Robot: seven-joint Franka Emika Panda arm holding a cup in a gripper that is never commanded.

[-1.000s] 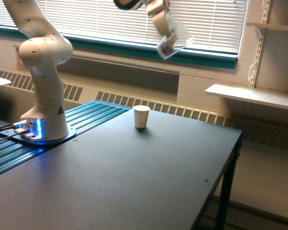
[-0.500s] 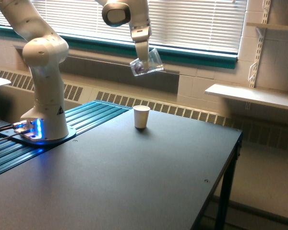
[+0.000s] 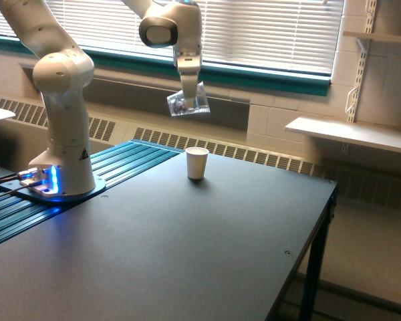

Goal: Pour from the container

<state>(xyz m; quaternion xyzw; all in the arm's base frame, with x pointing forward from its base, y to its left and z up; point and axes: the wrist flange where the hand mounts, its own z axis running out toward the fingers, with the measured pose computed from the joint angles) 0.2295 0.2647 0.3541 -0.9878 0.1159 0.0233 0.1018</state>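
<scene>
Since half a second ago the arm has carried the container (image 3: 188, 104) lower and further toward the exterior view's left, so it now hangs in the air above the white paper cup (image 3: 196, 162) and slightly to its left, well apart from it.

Seen from the exterior view, the container is a small clear cup, see-through enough for the dark wall band behind to show through it. A purplish-pink clump sits inside near its left end. It is tipped well off upright, lying close to sideways; which end is the mouth cannot be told. The tool (image 3: 189, 97) points nearly level and is clenched on the container.

The paper cup stands upright on the dark tabletop (image 3: 187, 254) near its far edge; its inside cannot be seen. The arm's white base (image 3: 61, 180) stands at the left, glowing blue at the foot.
</scene>
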